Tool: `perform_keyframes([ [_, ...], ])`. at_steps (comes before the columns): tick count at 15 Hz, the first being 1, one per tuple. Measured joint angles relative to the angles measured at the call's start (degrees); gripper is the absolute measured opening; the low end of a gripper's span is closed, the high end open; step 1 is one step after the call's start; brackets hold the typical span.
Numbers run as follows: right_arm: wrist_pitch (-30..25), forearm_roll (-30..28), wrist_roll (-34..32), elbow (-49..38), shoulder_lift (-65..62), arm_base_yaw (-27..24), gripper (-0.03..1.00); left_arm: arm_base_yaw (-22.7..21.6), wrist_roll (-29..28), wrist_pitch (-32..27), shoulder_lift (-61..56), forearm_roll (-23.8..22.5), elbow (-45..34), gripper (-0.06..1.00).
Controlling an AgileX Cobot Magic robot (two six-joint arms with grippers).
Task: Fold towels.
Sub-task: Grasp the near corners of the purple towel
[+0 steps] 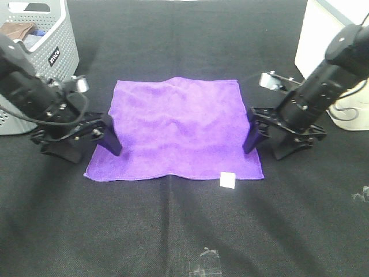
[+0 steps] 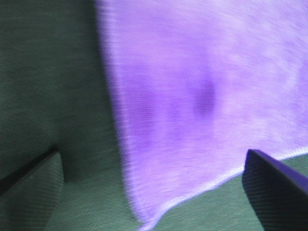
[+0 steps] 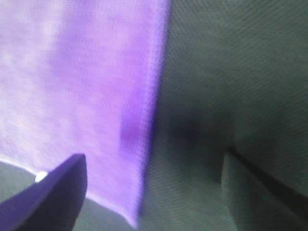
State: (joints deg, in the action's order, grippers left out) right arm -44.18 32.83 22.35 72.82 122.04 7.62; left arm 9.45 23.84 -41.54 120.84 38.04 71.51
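Note:
A purple towel point(image 1: 176, 130) lies spread flat on the black table, with a small white tag point(image 1: 228, 180) at its near right corner. My left gripper point(image 1: 86, 141) is open and low at the towel's left edge, near the near left corner, with one finger over the towel and one outside. The left wrist view shows the towel point(image 2: 202, 96) between the open fingers point(image 2: 274, 187). My right gripper point(image 1: 271, 144) is open and low at the towel's right edge, straddling it the same way. The right wrist view shows the towel's edge point(image 3: 72, 86) and the open fingers point(image 3: 53, 197).
A grey laundry basket point(image 1: 34, 57) with clothes stands at the far left behind the left arm. A white box point(image 1: 328, 40) and a cream object point(image 1: 351, 109) stand at the far right. A scrap of clear tape point(image 1: 204, 259) lies near the front edge.

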Motion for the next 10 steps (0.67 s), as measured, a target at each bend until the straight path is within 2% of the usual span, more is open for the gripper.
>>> perform_keyframes([
  [4, 2.2, 0.5, -0.7, 0.1, 0.1, 5.2, 0.74, 5.0, 0.1, 1.7, 0.3, 2.2, 0.0, 0.84],
  [8, 2.6, 1.2, -0.8, 0.7, 0.3, 6.9, 0.74, 5.9, -0.3, 2.1, 0.5, 3.6, 0.0, 0.82],
  [10, 2.9, 2.6, -0.9, 0.9, 0.7, 7.1, 0.70, 6.0, -0.7, 2.2, 0.6, 4.0, 0.0, 0.80],
])
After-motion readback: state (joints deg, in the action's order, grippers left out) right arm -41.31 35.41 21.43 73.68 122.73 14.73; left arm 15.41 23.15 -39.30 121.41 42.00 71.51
